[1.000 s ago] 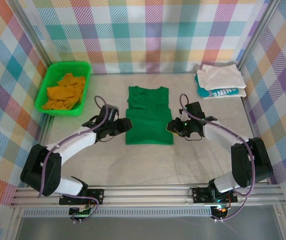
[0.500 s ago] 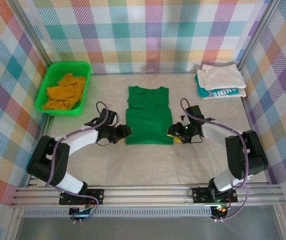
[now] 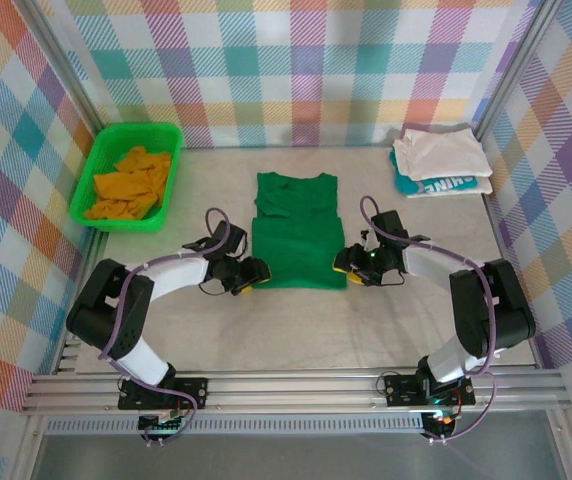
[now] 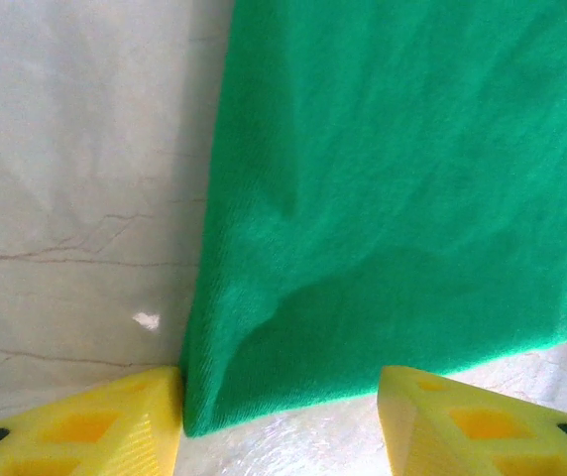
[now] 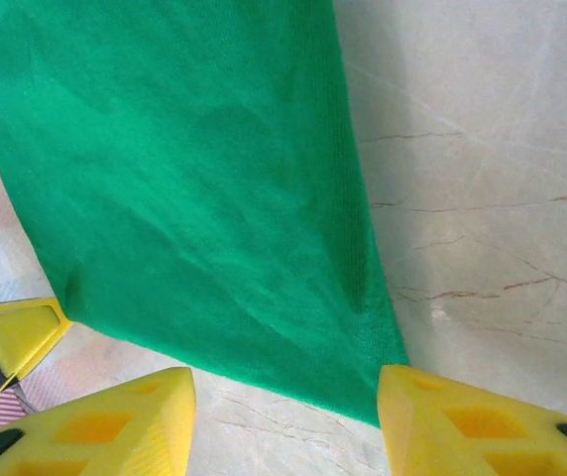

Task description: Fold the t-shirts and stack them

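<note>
A dark green t-shirt (image 3: 297,232) lies flat in the middle of the table, sleeves folded in, hem toward me. My left gripper (image 3: 251,275) is low at its near left corner and stands open; in the left wrist view the shirt's corner (image 4: 264,377) lies between the yellow fingers (image 4: 95,431) without being pinched. My right gripper (image 3: 346,268) is open at the near right corner, and that corner of the cloth (image 5: 363,377) sits between its fingers (image 5: 462,426). A folded white t-shirt (image 3: 438,152) rests on a teal one (image 3: 448,185) at the back right. An orange t-shirt (image 3: 129,183) is crumpled in the basket.
The bright green plastic basket (image 3: 99,165) stands at the back left. Checked walls close the table on three sides. Bare tabletop (image 3: 296,330) lies between the green shirt's hem and the arm bases.
My left gripper has slid right and nearer, down to the shirt's near left corner. My right gripper has opened wider and settled at the near right corner.
</note>
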Motion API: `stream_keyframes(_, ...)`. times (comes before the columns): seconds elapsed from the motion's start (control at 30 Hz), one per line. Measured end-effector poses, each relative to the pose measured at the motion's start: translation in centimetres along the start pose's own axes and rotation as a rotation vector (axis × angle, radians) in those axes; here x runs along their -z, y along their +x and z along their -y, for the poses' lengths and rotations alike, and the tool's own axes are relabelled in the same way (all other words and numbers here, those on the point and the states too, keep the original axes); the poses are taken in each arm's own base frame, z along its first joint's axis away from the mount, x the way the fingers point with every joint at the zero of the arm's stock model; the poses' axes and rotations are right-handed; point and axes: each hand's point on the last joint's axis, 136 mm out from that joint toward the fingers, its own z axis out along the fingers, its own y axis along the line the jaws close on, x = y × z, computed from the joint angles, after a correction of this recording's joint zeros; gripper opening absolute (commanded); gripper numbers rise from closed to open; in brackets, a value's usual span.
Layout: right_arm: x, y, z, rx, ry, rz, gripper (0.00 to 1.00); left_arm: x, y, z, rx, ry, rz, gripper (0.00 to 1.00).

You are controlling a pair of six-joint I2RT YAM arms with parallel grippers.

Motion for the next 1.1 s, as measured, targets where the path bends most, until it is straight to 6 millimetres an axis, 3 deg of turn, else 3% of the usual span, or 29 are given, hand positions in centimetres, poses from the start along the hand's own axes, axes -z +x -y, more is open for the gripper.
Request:
stream_keyframes(0.17, 0.0, -0.1, -0.1, 0.004, -0.004, 0.005, 0.52, -0.1, -0.3, 0.1, -0.003, -0.004, 0.012, 0.38)
stream_keyframes(0.3, 0.0, -0.1, -0.1, 0.004, -0.005, 0.006, 0.52, -0.1, -0.7, 0.4, -0.013, -0.001, 0.022, 0.15)
stream_keyframes(0.47, 0.0, 0.4, 0.3, -0.014, -0.004, 0.004, 0.52, -0.1, -0.8, 0.4, -0.022, -0.004, 0.029, 0.0)
stream_keyframes(0.73, -0.5, 1.4, 1.5, -0.068, 0.013, -0.02, 0.51, -0.1, -0.9, 0.3, -0.024, -0.009, 0.034, 0.0)
stream_keyframes(1.1, -1.4, 1.5, 1.0, -0.086, -0.035, -0.052, 0.43, -0.1, -0.9, 0.3, -0.024, -0.01, 0.035, 0.0)
